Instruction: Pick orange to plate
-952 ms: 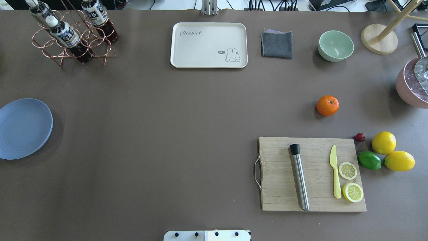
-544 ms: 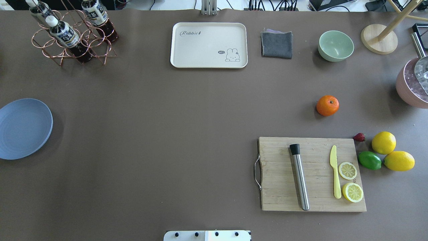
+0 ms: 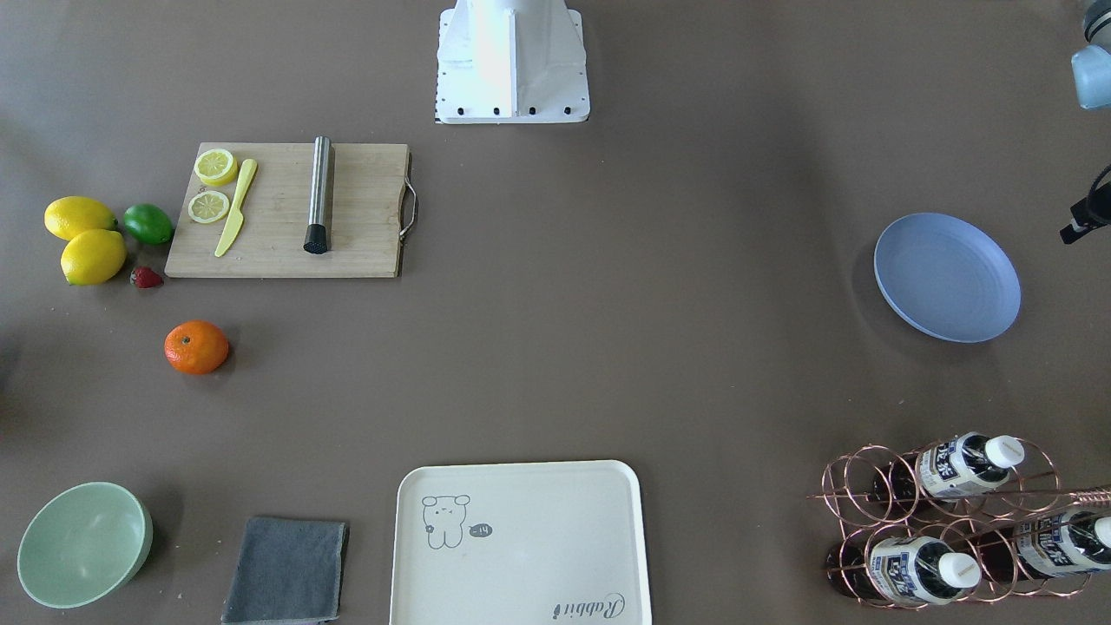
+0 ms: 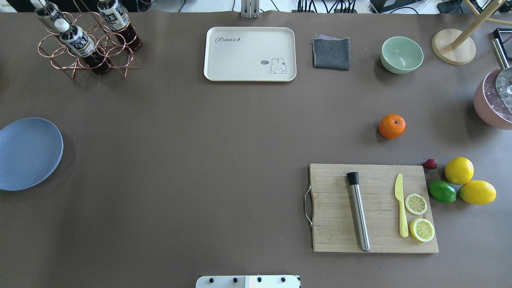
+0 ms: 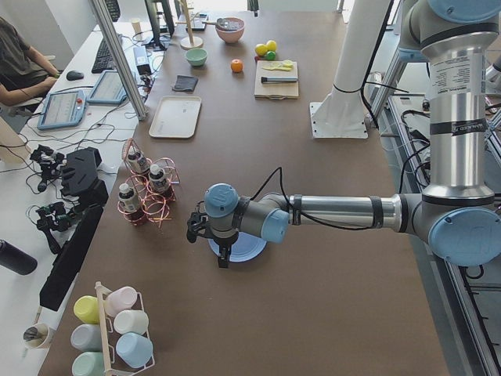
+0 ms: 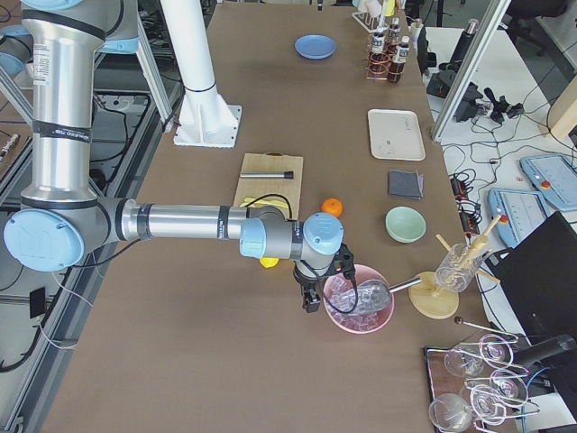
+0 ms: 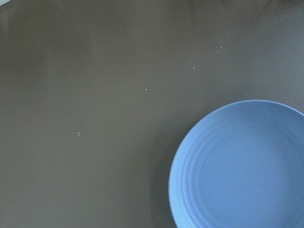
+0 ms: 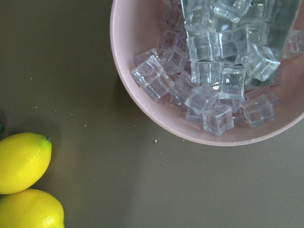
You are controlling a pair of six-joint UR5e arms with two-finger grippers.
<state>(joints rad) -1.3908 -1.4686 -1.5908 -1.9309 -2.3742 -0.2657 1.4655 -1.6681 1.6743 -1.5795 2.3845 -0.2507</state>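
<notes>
The orange (image 4: 392,126) lies on the brown table to the right, just beyond the cutting board; it also shows as the orange (image 3: 197,347) and the orange (image 6: 332,207). Far off at the left edge rests the empty blue plate (image 4: 28,154), seen too as the plate (image 3: 946,278) and the plate (image 7: 242,166). My left gripper (image 5: 224,258) hangs over that plate's outer edge. My right gripper (image 6: 309,302) hovers beside the pink ice bowl, past the lemons and well apart from the orange. I cannot tell whether either gripper is open or shut.
The wooden cutting board (image 4: 372,208) carries a steel muddler, a yellow knife and lemon slices. Two lemons (image 4: 459,170), a lime (image 4: 442,191) and a strawberry sit beside it. At the back are a cream tray (image 4: 250,54), grey cloth (image 4: 331,53), mint bowl (image 4: 401,55), bottle rack (image 4: 86,40) and pink ice bowl (image 4: 494,100).
</notes>
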